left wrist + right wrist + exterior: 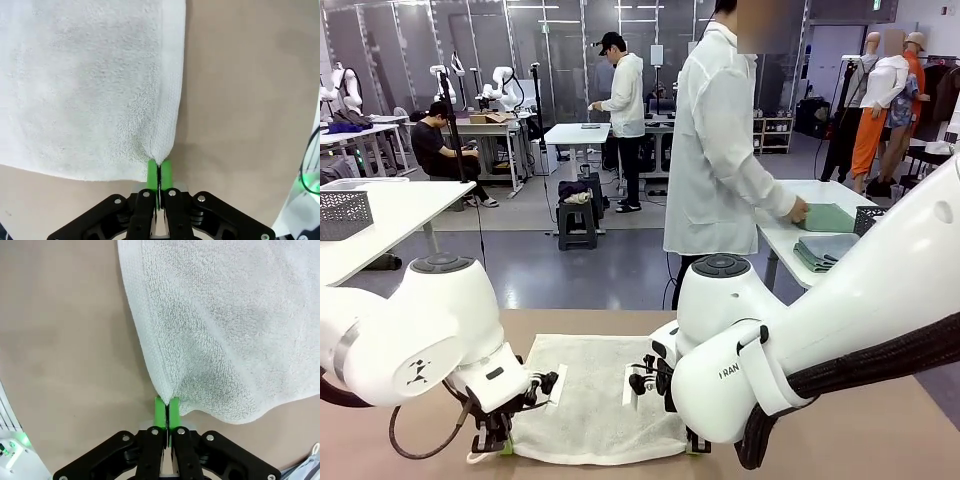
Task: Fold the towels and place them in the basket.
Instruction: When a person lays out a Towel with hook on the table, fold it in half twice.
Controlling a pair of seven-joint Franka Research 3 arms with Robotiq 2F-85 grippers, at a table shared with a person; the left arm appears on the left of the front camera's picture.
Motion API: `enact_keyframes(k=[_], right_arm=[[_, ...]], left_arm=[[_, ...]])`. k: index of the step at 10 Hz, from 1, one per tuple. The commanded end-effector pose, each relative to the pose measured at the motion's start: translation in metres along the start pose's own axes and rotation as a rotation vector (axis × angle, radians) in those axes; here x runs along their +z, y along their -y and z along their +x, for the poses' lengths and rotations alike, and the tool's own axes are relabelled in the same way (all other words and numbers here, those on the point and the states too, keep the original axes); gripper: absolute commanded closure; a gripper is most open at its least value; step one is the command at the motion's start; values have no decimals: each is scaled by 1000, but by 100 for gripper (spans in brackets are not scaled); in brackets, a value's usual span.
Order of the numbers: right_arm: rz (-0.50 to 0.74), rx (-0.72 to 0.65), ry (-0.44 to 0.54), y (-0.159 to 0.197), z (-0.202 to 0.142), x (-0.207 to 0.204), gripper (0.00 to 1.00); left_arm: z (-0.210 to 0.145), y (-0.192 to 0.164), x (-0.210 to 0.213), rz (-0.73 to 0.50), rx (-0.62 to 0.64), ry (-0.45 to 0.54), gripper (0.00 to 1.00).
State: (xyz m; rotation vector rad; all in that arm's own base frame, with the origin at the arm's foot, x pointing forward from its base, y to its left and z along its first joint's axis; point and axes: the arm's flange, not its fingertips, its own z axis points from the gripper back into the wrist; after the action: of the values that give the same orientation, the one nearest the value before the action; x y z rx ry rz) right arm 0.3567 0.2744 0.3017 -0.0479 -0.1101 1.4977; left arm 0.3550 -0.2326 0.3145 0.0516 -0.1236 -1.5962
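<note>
Cream-white towel lies spread flat on the tan table, near the middle of the near edge, its long sides running front to back.

Left gripper: stands at the towel's near left corner. In the left wrist view the green pads are pressed together with the corner of the cloth nipped between them (no gap to be seen). The terry puckers into a small ridge where it runs into the pads, and the hemmed side edge leads straight away from the grip.

Right gripper: stands at the near right corner. In the right wrist view its pads are likewise closed tight on the corner. The cloth gathers into a fold above the pinch, and the near edge curls slightly off the table beside it.

Both arms reach in low from their own sides, and their white bodies cover part of the towel's near half in the front view.

Person in a white coat stands beyond the far edge, turned to the right, with one hand on a green cloth on a separate white table, well apart from both grippers.
</note>
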Motion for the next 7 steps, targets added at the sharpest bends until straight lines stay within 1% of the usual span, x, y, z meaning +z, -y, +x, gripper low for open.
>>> enact_keyframes(k=[1,2,4,6,7], right_arm=[[-34,-5,1,-5,-3,22,100],[-61,-13,19,-3,-7,43,100],[-101,-27,29,4,-11,72,100],[-123,-43,52,8,-15,94,100],[-130,-32,50,9,-13,97,100]], left_arm=[[-5,8,28,66,9,41,100],[-8,5,48,111,22,50,100],[-11,-4,70,164,35,52,100],[-13,-14,81,179,50,58,100],[-12,-17,81,168,23,57,100]])
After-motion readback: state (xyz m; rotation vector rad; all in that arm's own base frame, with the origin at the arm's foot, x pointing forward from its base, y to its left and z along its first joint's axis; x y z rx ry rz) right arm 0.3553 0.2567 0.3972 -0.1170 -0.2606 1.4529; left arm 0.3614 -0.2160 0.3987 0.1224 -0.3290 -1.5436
